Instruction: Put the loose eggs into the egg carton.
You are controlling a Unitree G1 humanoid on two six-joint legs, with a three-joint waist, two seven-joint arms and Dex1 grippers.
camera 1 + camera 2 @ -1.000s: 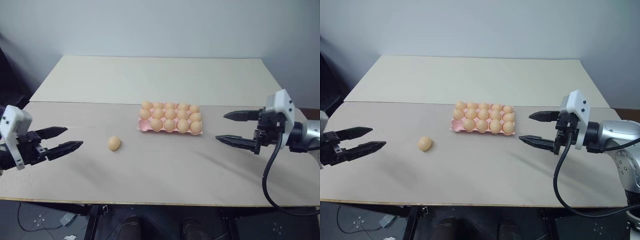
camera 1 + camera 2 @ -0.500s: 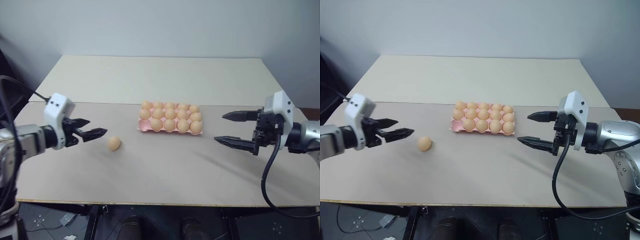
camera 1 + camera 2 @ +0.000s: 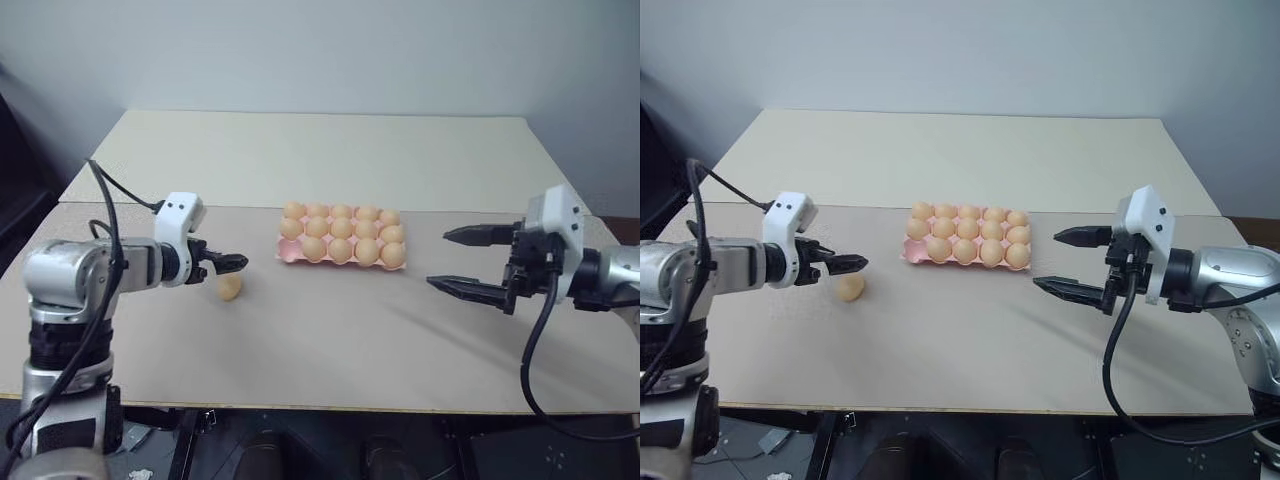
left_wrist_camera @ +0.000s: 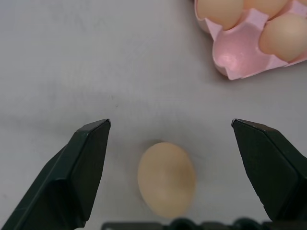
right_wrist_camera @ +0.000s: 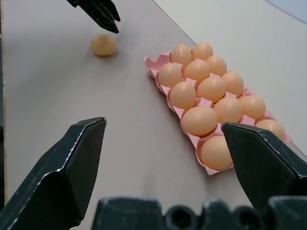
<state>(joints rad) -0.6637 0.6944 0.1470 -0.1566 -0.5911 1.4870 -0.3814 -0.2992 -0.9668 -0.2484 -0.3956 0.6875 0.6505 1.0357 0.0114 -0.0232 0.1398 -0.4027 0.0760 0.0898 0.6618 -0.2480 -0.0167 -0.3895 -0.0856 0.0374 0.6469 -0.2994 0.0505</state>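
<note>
One loose egg [image 3: 229, 287], pale orange-tan, lies on the table left of the egg carton [image 3: 287, 251]. The carton is a pink tray holding several eggs, and its near left corner cup [image 4: 235, 52] shows bare. My left gripper [image 3: 238, 263] is open, its tips just over the egg's far side. In the left wrist view the egg [image 4: 166, 178] lies between the spread fingers [image 4: 91, 163] without touching them. My right gripper [image 3: 440, 260] hangs open and empty, right of the carton. In the right wrist view I see the carton [image 5: 154, 64] and the egg [image 5: 103, 44].
The table [image 3: 330, 340] is a pale beige board with a seam running across it behind the carton. A wide bare stretch lies between the carton and the front edge. A plain wall stands behind the table.
My left arm has swung in from the table's left edge toward the egg and turned its gripper over it. The right arm, egg and carton have stayed put.
</note>
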